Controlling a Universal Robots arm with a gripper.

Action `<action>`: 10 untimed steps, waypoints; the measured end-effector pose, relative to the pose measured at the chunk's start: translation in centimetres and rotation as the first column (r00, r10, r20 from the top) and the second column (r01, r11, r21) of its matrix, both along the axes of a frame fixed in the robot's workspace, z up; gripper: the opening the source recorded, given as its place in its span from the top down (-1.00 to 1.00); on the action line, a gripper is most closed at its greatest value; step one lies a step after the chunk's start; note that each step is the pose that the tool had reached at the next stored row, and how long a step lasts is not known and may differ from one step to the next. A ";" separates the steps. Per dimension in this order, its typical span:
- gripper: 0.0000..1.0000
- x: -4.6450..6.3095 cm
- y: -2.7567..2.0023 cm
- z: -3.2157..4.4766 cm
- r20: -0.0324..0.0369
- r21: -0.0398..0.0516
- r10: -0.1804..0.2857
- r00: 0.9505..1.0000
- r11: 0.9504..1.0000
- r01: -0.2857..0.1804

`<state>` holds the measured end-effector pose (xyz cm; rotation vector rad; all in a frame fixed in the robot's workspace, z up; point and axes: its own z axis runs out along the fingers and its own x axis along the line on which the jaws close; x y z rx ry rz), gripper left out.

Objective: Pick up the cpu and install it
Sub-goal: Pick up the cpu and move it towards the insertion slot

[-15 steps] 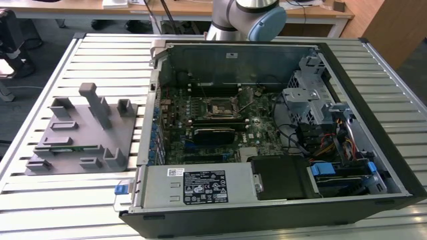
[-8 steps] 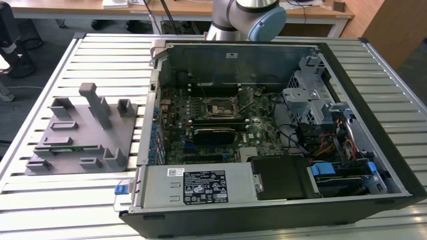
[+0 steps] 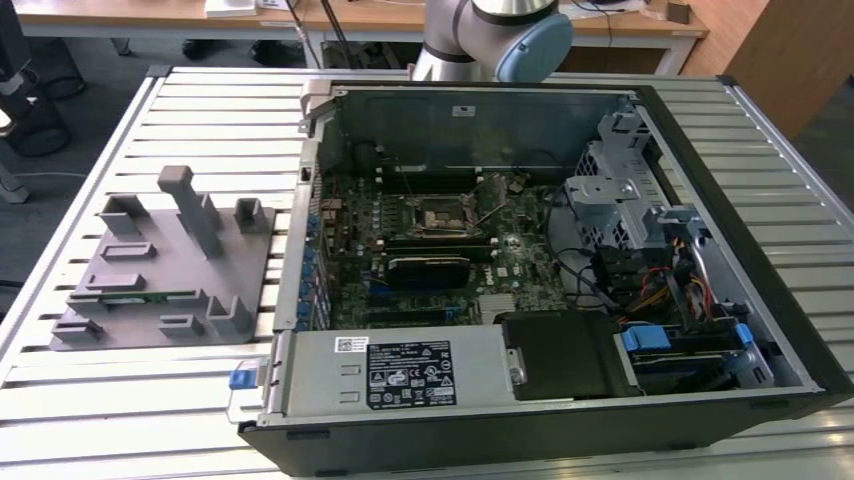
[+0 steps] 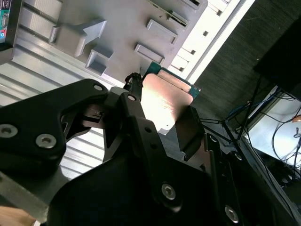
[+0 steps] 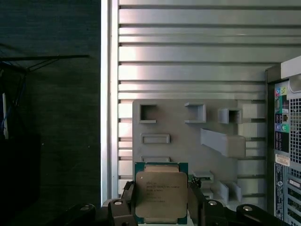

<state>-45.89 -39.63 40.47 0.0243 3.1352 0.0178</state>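
In both wrist views the cpu [image 5: 160, 192], a flat square chip with a shiny metal top and a thin green edge [image 4: 165, 99], is held up in the air. My gripper [image 5: 161, 203] is shut on it, with one black finger [image 4: 135, 106] on each of two opposite sides. In the first wrist view the chip hangs over the near end of the grey tray [image 5: 188, 141], well above it. The open computer case [image 3: 534, 250] lies on the table in the exterior view, with the bare square socket [image 3: 441, 213] in the middle of its motherboard.
The grey plastic tray [image 3: 154, 265] with upright posts lies on the slatted table [image 3: 534, 130] at the exterior view's left of the case. My arm's base [image 3: 487, 40] stands behind the case. Cables and a drive cage [image 3: 627, 215] fill the case's right side.
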 end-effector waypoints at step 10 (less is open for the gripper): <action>-0.06 0.0 0.06 1.50 0.000 0.000 0.000 1.000 1.000 0.000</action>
